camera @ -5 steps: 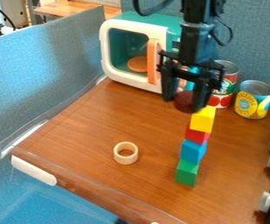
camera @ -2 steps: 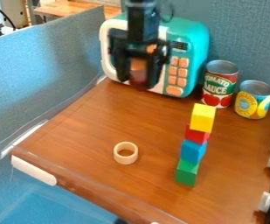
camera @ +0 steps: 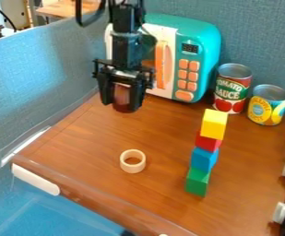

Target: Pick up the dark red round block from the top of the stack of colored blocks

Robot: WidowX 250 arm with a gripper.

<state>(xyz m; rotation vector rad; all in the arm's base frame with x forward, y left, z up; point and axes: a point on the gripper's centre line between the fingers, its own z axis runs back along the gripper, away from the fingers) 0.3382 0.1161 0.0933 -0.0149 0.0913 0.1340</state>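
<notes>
The brown wooden tabletop (camera: 77,138) has a blue-grey partition (camera: 39,73) along its side left of the claw (camera: 121,102), with another blue-grey panel (camera: 261,41) behind. Beyond the left partition, far behind the claw, a pale wooden surface (camera: 61,9) shows in the room. The claw hangs over the rear left part of the tabletop, its fingers clamped on a dark red, rounded object (camera: 127,107) whose lower end sticks out beneath them.

A teal and white toy microwave (camera: 200,30) stands just behind and to the right of the claw, its orange handle (camera: 161,67) close to the arm. Farther right are a red can (camera: 233,90) and a yellow can (camera: 268,106), near each other by the back panel. Nearer the camera and to the right of the claw, four blocks stand in an upright, slightly uneven tower: yellow (camera: 215,123) on top, then red (camera: 208,141), blue (camera: 204,160) and green (camera: 197,182). A pale ring (camera: 133,170) lies in front of the claw, with bare wood between it and the tower.

The tabletop's front edge, with a white strip (camera: 37,179) at its left end, runs well forward of the claw. At the far right, silver knobs (camera: 281,212) line a black unit.
</notes>
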